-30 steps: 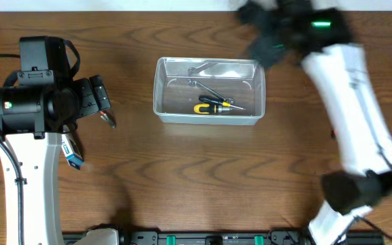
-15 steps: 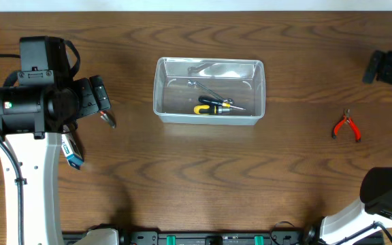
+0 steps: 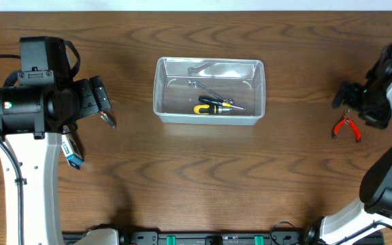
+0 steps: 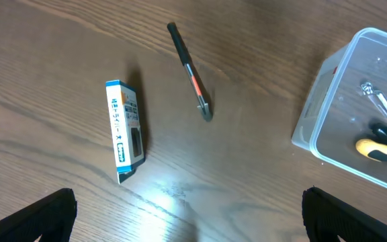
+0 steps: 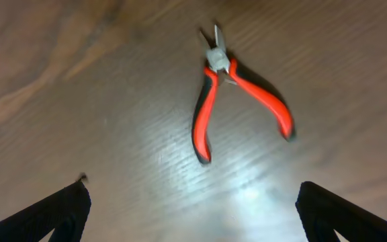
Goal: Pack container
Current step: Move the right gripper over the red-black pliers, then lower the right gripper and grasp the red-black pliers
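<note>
Right gripper [image 5: 193, 227]: jaws spread wide, nothing between them. The red pliers [image 5: 220, 62] lie on the table just ahead of those jaws, roughly centred between them. Handles are splayed back toward the jaws, nose pointing away, so the long axis runs fore-aft, across the closing line. Your right arm is clearly the nearer one, so I'd judge the pliers your next pick.

Left gripper [image 4: 193, 225]: jaws also spread, empty. Ahead of them, left of centre, is a small blue-and-white box [image 4: 124, 131], with a slim black tool [image 4: 190, 70] beyond it. The container [image 4: 314, 117] sits farther off to their right and well apart from the right jaws. A yellow-handled screwdriver [image 3: 209, 107] is already inside.
</note>
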`<state>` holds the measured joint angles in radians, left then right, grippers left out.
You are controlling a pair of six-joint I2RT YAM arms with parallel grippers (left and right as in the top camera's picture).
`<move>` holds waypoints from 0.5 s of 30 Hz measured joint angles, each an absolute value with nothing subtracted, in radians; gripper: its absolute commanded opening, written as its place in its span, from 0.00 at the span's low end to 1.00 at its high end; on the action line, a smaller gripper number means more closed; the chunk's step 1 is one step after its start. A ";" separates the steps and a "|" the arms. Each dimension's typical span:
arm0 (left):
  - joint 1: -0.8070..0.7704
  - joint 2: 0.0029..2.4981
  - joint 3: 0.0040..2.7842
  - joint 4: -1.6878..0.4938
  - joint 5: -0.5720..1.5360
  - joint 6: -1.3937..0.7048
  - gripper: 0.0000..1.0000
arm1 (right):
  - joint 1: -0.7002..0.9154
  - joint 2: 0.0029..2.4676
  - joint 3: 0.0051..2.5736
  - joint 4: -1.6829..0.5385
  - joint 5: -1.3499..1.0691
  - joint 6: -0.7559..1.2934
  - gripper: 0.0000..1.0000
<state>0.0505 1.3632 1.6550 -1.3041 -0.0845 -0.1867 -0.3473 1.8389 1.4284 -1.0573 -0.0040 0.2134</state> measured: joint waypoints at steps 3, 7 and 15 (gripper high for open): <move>0.051 1.363 1.655 -1.305 -0.084 -0.187 0.98 | -0.347 1.839 1.348 -0.978 -0.005 0.220 0.99; 0.051 1.363 1.655 -1.305 -0.084 -0.187 0.98 | -0.347 1.839 1.279 -0.897 -0.005 0.229 0.98; 0.051 1.363 1.655 -1.305 -0.084 -0.187 0.98 | -0.347 1.839 1.217 -0.811 -0.005 0.257 0.99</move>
